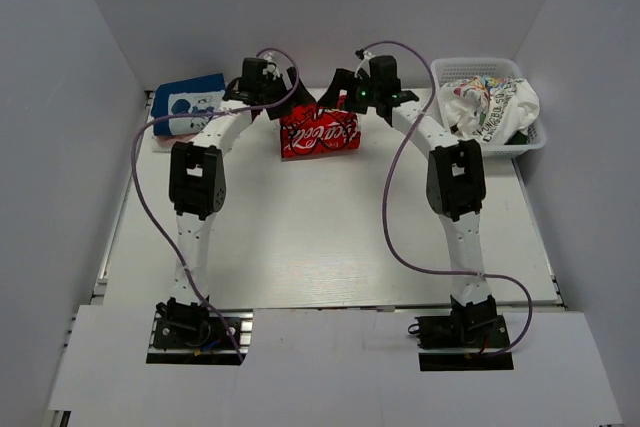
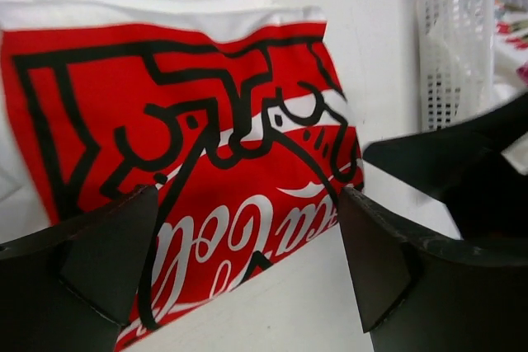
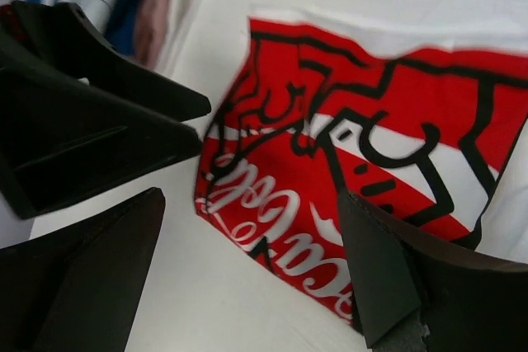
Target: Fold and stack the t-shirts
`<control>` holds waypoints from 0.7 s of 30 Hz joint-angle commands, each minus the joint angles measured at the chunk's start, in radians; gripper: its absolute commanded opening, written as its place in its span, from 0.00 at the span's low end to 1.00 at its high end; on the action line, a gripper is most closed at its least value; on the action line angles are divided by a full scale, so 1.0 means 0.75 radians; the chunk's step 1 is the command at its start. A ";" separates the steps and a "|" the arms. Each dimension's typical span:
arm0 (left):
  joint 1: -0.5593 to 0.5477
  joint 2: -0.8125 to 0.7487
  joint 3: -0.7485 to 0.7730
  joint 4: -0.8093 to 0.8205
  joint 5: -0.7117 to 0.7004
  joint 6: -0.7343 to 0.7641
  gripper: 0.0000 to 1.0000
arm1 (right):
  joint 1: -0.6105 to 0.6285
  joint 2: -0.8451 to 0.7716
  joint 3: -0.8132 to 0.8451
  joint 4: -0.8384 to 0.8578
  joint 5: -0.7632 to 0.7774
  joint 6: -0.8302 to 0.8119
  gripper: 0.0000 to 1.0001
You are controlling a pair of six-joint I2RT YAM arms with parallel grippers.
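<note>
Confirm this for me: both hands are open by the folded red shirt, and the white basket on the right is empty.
The basket is not empty: the top external view shows crumpled printed shirts in it. The rest holds: the left hand and right hand are open by the folded red shirt.

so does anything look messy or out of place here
Only the basket on the right: crumpled shirts bulge over its rim, not folded. The red printed shirt and the blue one lie folded flat.
</note>
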 commanded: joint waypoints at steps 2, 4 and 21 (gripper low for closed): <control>-0.022 0.093 -0.027 0.100 0.170 0.017 1.00 | -0.029 0.139 0.044 0.059 -0.038 0.107 0.91; -0.022 0.119 -0.041 0.080 0.156 0.017 1.00 | -0.040 0.229 0.081 0.032 0.017 0.140 0.91; -0.134 -0.446 -1.102 0.030 0.021 0.205 1.00 | 0.009 -0.279 -0.879 0.065 0.003 0.079 0.91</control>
